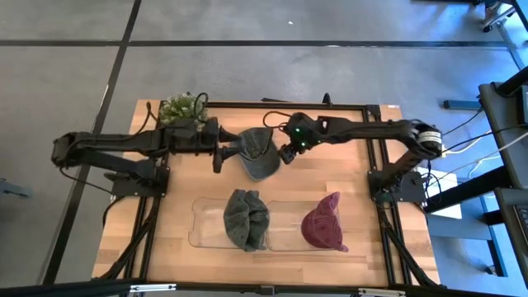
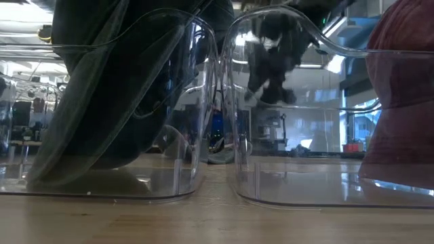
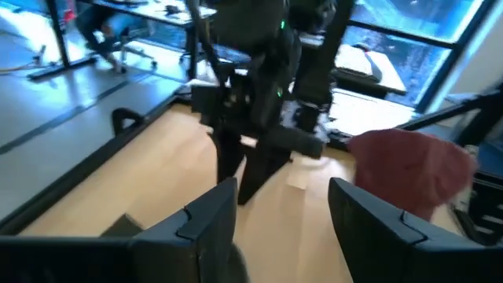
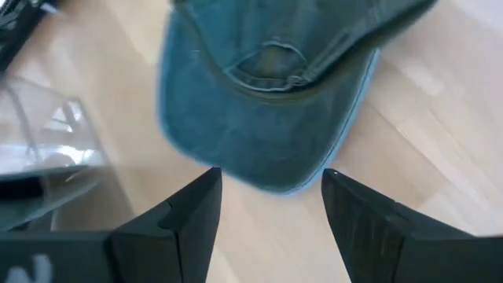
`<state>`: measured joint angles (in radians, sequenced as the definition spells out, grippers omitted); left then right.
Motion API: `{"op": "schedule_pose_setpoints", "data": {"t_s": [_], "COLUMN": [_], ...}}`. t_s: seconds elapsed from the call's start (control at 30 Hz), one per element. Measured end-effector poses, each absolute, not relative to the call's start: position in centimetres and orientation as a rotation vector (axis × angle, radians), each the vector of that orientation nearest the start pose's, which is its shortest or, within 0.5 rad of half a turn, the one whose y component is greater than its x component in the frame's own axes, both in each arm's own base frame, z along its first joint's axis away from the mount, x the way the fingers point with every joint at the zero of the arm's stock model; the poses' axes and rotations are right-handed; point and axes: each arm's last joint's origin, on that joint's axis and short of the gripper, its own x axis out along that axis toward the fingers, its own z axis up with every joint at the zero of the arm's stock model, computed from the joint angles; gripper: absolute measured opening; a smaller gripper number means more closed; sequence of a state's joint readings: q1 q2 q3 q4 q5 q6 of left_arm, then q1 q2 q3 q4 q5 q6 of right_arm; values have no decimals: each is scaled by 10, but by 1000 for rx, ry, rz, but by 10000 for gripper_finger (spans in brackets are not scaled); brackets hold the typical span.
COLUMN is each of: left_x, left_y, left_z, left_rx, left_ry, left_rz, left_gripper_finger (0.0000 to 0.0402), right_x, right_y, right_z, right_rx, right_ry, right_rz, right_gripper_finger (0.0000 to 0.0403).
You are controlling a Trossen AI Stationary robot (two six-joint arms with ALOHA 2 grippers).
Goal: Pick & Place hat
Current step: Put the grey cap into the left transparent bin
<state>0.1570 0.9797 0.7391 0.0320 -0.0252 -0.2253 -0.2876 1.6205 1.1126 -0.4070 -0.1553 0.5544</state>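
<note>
A grey-blue cap (image 1: 260, 155) lies on the wooden table between my two grippers, crown down on the boards. My right gripper (image 1: 285, 153) is at the cap's right side and open. In the right wrist view its fingertips (image 4: 271, 192) stand on either side of the brim's rounded end (image 4: 277, 179). My left gripper (image 1: 221, 155) is at the cap's left side, also open (image 3: 283, 206). Nothing shows between its fingers, and part of the cap shows at the bottom left of its wrist view. My right gripper comes slanting down from the table's right, with its open fingers still above the brim's rounded end (image 4: 277, 179). Neither finger (image 4: 206, 196) touches the brim. The cap rests on the table.
Two clear bins sit side by side near the table's near edge. The left bin (image 1: 202, 227) holds a dark green hat (image 1: 246, 219), the right bin (image 1: 285, 235) a maroon hat (image 1: 323, 223). A small plant (image 1: 183, 107) stands at the far left. A black frame (image 1: 371, 107) runs round the table.
</note>
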Motion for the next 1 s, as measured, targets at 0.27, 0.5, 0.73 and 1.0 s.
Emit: {"op": "schedule_pose_setpoints", "data": {"t_s": [0.27, 0.5, 0.73, 1.0], "left_x": [216, 216, 216, 216], "left_y": [45, 45, 45, 45], "left_z": [301, 301, 301, 301], "left_rx": [-241, -239, -239, -239], "left_ry": [192, 192, 193, 193], "left_rz": [248, 255, 256, 256], "left_gripper_finger": [195, 196, 196, 196], "right_x": [330, 337, 335, 342], "right_y": [-109, -112, -114, -114], "right_z": [167, 144, 141, 134], "right_rx": [801, 792, 774, 795], "right_ry": [794, 813, 825, 800], "right_rz": [-303, -339, -408, -329], "right_gripper_finger": [220, 220, 220, 195]}}
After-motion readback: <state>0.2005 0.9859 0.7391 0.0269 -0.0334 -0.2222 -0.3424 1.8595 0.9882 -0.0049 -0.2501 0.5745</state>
